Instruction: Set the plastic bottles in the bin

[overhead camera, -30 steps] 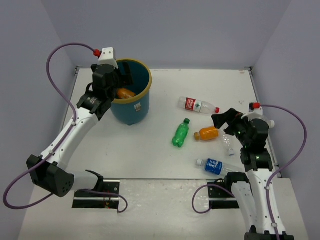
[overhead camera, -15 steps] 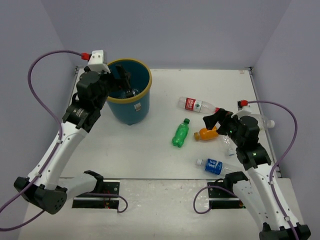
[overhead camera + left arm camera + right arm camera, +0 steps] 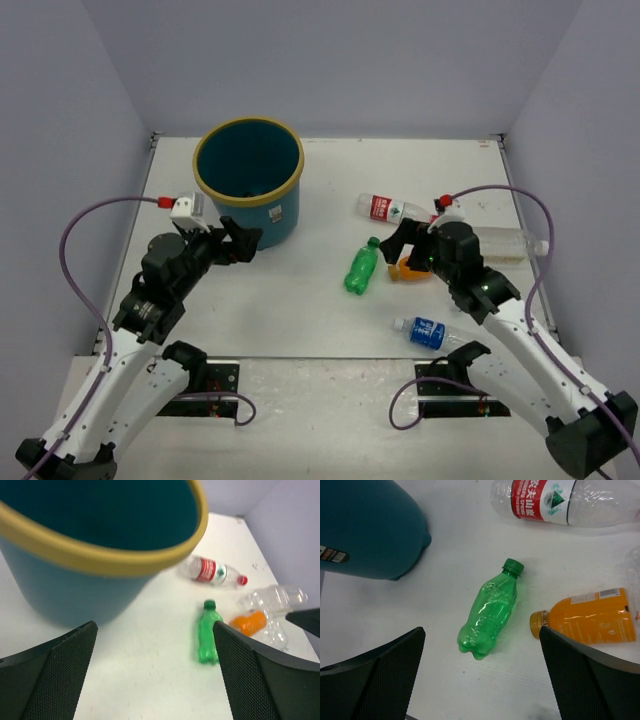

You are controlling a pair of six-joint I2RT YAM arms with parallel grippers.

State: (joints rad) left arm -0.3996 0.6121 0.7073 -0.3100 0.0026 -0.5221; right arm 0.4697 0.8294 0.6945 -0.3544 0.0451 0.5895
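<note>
The bin (image 3: 272, 214), teal with a yellow rim, stands at the back left and fills the upper left of the left wrist view (image 3: 65, 590). My left gripper (image 3: 240, 245) hangs open and empty just in front of it (image 3: 154, 625). A green bottle (image 3: 361, 266) lies at mid-table, an orange bottle (image 3: 412, 268) beside it and a red-labelled bottle (image 3: 395, 210) behind. My right gripper (image 3: 398, 245) is open above the green bottle (image 3: 490, 617), with the orange bottle (image 3: 592, 617) at its right finger. A blue-labelled bottle (image 3: 425, 331) lies nearer the front.
A plain clear bottle (image 3: 510, 245) lies near the right wall, seen also in the left wrist view (image 3: 275, 597). The red-labelled bottle (image 3: 555, 500) lies just beyond the right gripper. Grey walls close off the left, back and right sides.
My left arm has pulled back from over the bin to the table in front of it, gripper open. My right arm has swung left over the green and orange bottles.
</note>
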